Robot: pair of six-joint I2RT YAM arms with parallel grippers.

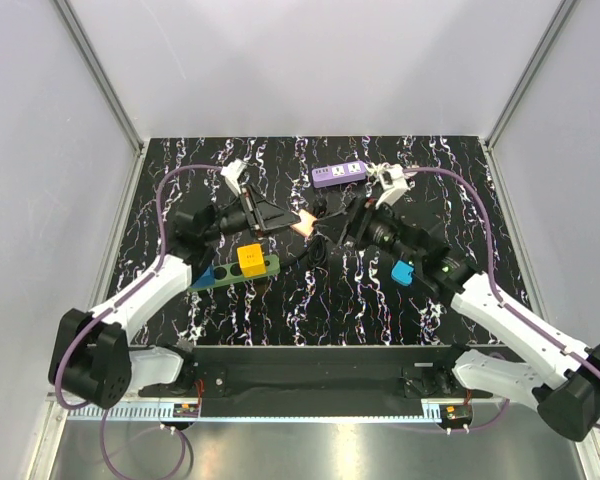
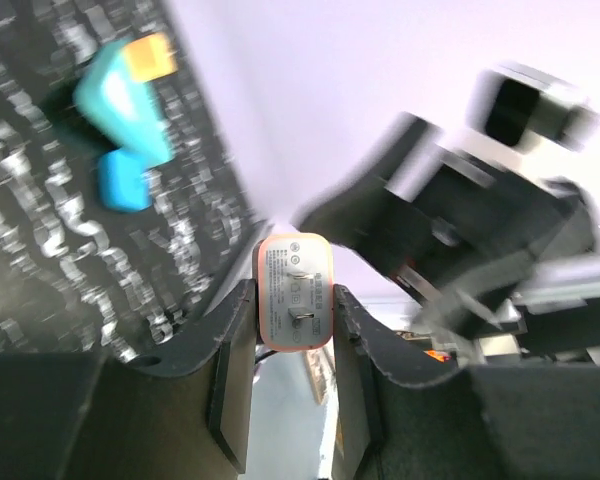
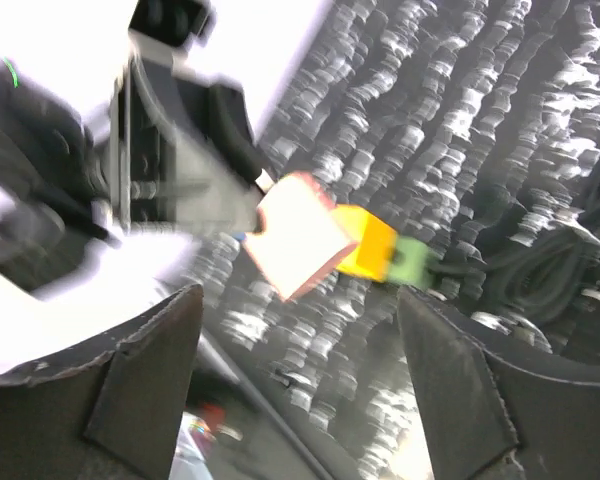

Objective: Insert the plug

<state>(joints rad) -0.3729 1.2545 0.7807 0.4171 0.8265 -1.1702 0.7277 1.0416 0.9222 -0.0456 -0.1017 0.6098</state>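
In left gripper (image 2: 294, 335), plug (image 2: 295, 285), sides covered

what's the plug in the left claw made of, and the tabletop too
The plug looks like hard moulded plastic: smooth white face, peach rim, with what seem to be thin metal prongs. The tabletop is black with white marble-like veining, probably a printed sheet or laminate; the views leave that open.

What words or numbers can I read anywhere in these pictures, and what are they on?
No text here is clear enough to quote.
plug: small print and symbols on its white face, too blurred to read.
scale strip along the table's near edge: fine tick marks, any numbers too small to read.
purple strip: no legible marking.
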